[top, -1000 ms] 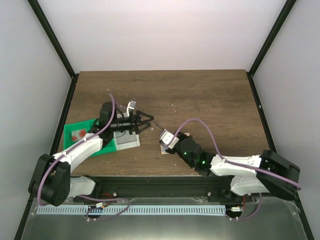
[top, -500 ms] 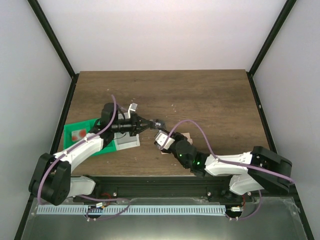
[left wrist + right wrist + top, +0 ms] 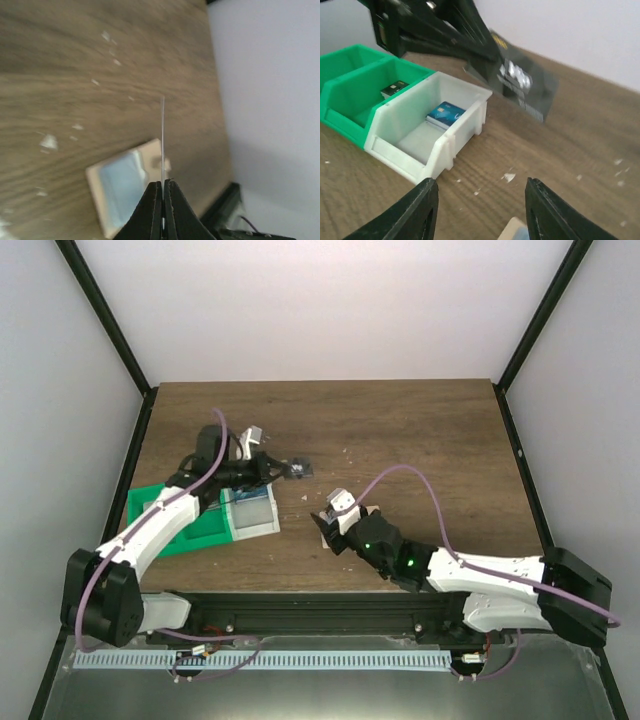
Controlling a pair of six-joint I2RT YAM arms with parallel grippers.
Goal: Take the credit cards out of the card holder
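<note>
Left gripper point(image 3: 163, 184): clamped on a dark card point(image 3: 524, 84) by one edge; the card is held in the air over the table point(image 3: 420, 430), between the white box point(image 3: 400, 152) and the holder point(image 3: 122, 182)
Right gripper point(image 3: 480, 186): fingers half open, nothing between them; high over the near edge of the holder
Holder: flat on the table, tan rim, blue-grey panel up; below the held card and apart from it
Blue card point(image 3: 445, 114): lies inside the white box
Risk, slip: the pinch seems to take only a narrow strip of the card; a quick swing toward the box could twist it loose
Risk, miss: let go too high or edge-on, the card could strike the box wall; it might then land on the table or in the green tray point(image 3: 345, 100)
Risk, clash: the two grippers are near each other; a careless turn of the left one could knock the card against the right
Left wrist alone: the card edge-on, a thin line between closed fingers; the holder's panel, though whether a card remains in it cannot be told
Right wrist alone: the card's face with pale print; the box's contents; a small dark thing point(image 3: 394, 90) in the tray
Top view alone: how both arms lie; the holder is mostly hidden under the right gripper
</note>
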